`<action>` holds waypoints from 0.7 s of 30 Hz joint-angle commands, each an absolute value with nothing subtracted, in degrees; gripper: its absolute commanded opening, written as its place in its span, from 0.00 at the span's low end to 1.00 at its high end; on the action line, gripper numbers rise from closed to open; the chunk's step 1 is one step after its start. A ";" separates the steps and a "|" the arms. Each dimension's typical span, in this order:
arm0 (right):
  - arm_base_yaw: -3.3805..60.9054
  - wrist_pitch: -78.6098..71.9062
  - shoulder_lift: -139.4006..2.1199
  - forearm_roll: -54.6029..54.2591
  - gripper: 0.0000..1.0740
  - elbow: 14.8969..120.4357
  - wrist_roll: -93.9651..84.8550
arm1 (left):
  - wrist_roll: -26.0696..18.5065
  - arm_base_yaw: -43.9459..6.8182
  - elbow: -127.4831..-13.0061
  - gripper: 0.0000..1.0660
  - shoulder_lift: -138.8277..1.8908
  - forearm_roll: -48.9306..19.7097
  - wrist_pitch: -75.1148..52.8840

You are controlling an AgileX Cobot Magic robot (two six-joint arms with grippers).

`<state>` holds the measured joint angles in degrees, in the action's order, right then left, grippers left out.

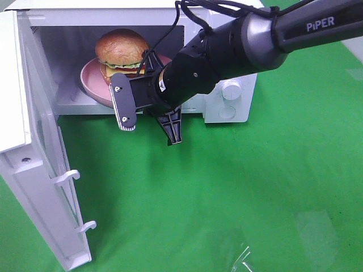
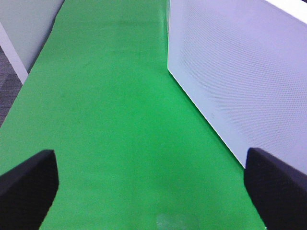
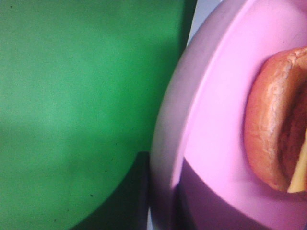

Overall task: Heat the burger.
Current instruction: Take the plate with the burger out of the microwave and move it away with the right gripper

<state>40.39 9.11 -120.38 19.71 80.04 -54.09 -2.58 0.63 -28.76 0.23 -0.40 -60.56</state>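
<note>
Inside the open microwave (image 1: 227,90), the burger (image 1: 121,50) sits on its pink plate (image 1: 91,76). Just outside the microwave's mouth, the right gripper (image 1: 148,122) is nearer, fingers closed on the plate's rim, burger lying just beyond them. Off beside the microwave's door (image 2: 240,76), the left gripper (image 2: 153,184) has its fingers spread wide.
</note>
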 commanded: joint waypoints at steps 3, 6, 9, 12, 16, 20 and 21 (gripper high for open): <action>40.22 4.64 -116.14 19.71 0.00 77.92 -56.15 | -2.52 0.92 -28.71 0.91 1.49 -0.52 -59.70; 40.22 4.30 -114.53 17.13 0.00 75.75 -57.98 | -2.52 0.92 -28.71 0.91 1.49 -0.52 -59.70; 40.22 4.30 -114.13 17.02 0.00 75.23 -58.61 | -2.52 0.92 -28.71 0.91 1.49 -0.52 -59.70; 40.22 3.84 -112.53 17.02 0.00 72.54 -59.13 | -2.52 0.92 -28.71 0.91 1.49 -0.52 -59.70; 40.22 2.52 -110.64 17.07 0.00 68.98 -59.13 | -2.52 0.92 -28.71 0.91 1.49 -0.52 -59.70; 40.22 0.86 -109.15 17.07 0.00 65.72 -59.13 | -2.52 0.92 -28.71 0.91 1.49 -0.52 -59.70; 40.22 0.00 -108.63 17.07 0.00 64.69 -59.13 | -2.52 0.92 -28.71 0.91 1.49 -0.52 -59.70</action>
